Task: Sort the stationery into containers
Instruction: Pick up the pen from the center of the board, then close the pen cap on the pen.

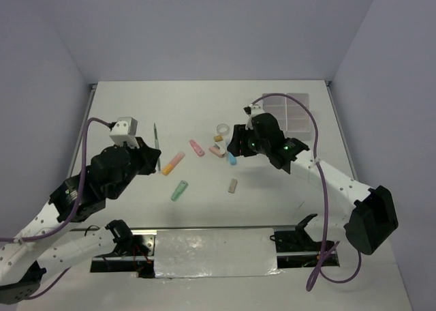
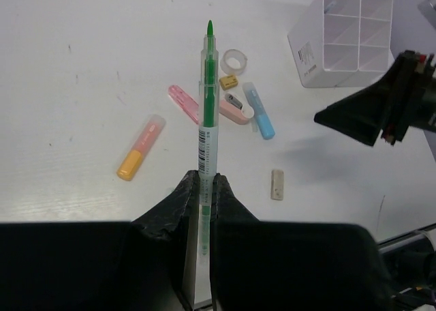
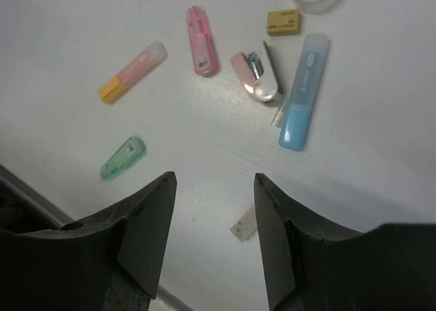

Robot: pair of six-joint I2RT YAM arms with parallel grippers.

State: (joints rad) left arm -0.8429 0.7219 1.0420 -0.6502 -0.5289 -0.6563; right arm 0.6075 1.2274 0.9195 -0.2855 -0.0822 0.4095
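My left gripper [image 2: 206,185] is shut on a thin green pen [image 2: 208,106], which points away above the table [image 1: 156,140]. My right gripper [image 3: 214,188] hangs open and empty over loose stationery: a tan block [image 3: 244,224] lies below its jaws, a blue stick [image 3: 304,93], a pink stick [image 3: 201,41], an orange stick [image 3: 132,72] and a green stick [image 3: 122,158] lie beyond. The white tape ring [image 1: 222,129] sits farther back. The divided white container [image 1: 289,113] stands at the far right, behind the right arm.
A small pink stapler [image 3: 255,76] and a small yellow block [image 3: 283,22] lie among the sticks. Grey walls close the table's back and sides. A silver strip [image 1: 214,252] runs along the near edge between the arm bases.
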